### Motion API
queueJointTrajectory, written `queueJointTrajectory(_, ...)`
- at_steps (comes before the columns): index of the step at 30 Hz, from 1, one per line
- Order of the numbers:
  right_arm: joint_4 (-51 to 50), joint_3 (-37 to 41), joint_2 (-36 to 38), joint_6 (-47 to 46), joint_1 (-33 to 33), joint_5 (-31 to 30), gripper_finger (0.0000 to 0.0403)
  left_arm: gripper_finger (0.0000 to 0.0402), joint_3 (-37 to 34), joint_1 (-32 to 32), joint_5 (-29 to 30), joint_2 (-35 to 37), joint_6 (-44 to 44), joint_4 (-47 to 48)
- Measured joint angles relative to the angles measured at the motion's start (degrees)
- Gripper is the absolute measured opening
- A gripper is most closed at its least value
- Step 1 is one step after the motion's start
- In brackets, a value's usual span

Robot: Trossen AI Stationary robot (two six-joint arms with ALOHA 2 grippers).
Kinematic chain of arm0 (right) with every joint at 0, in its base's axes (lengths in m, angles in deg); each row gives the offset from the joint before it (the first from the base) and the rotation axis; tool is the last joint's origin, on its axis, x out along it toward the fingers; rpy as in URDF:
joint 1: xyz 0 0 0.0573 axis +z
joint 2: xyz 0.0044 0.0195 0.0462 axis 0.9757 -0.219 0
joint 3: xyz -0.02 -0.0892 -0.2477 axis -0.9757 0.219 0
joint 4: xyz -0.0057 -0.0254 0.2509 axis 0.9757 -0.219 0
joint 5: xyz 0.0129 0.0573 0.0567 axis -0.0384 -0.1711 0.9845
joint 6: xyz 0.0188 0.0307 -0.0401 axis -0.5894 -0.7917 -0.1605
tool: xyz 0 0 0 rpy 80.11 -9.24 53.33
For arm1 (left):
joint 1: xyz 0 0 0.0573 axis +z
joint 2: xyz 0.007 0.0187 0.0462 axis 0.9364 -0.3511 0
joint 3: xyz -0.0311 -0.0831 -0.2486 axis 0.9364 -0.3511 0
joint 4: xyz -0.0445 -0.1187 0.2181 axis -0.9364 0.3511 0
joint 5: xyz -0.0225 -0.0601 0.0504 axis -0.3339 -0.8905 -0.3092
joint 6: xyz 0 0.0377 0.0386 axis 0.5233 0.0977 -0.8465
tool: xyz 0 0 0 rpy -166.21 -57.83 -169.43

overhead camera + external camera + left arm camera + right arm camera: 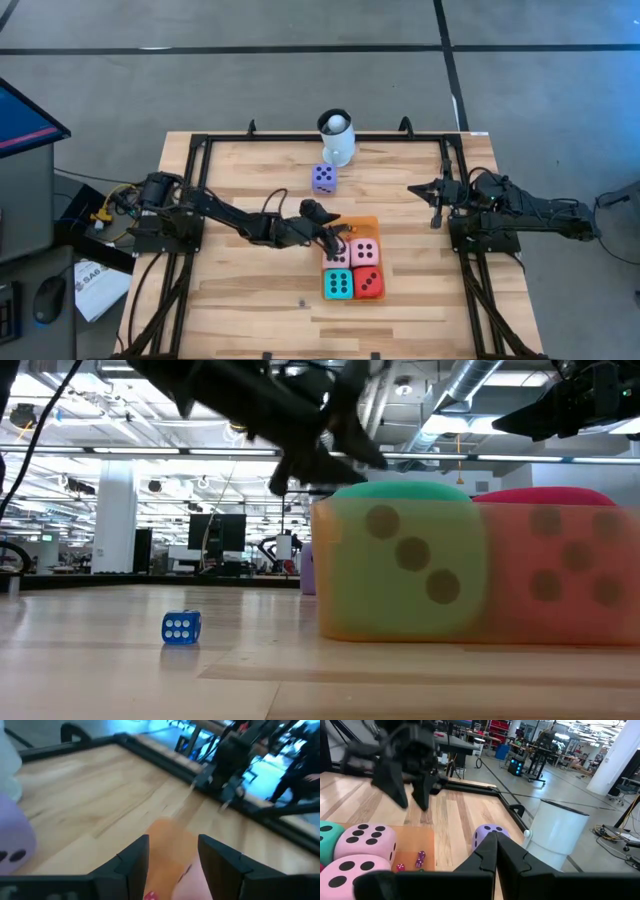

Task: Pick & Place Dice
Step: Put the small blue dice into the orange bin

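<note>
The left gripper (330, 236) hangs over the flat orange rectangular mat (362, 222) near the middle of the wooden table (240, 180), its two dark fingers (131, 860) parted with nothing between them; the mat and part of a pink soft die show in the gap. The right gripper (434, 212) waits off at the table's right edge, above the black frame, its fingers (492, 852) clenched together on nothing.

Four soft dice sit in a tight square just beside the left fingers: two pink soft dice (364, 252) on the mat side, then a teal soft die (338, 284) and a red soft die (368, 283) touching them toward the near edge. A purple soft die (323, 178) stands apart, between the group and the white mug with a ball (337, 138) at the far edge. Being cubes, they have no long axis; the teal one shows six pips upward and the red one three.

The low view alone shows a tiny blue die (181, 627) on the bare wood, six pips facing the camera. The right wrist view shows tiny bead-sized pieces (421, 855) on the mat beside the pink dice.
</note>
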Motion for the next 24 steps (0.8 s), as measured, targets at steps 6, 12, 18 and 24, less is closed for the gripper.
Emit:
queueJointTrajectory(6,0.0,0.0,0.0,0.0,0.0,0.0,0.0000,0.0152,0.0,0.0,-2.4,6.3,-3.1,0.1)
queueJointTrajectory(12,0.0,0.0,0.0,0.0,0.0,0.0,0.0000,0.0148,0.0,0.0,-2.4,8.8,-3.2,0.2)
queueJointTrajectory(18,0.0,0.0,0.0,0.0,0.0,0.0,0.0000,0.0147,0.0,-0.5,-2.4,8.8,-3.2,0.0)
queueJointTrajectory(24,0.0,0.0,0.0,0.0,0.0,0.0,0.0000,0.0145,-0.1,-0.4,-2.4,8.8,-3.3,-4.9)
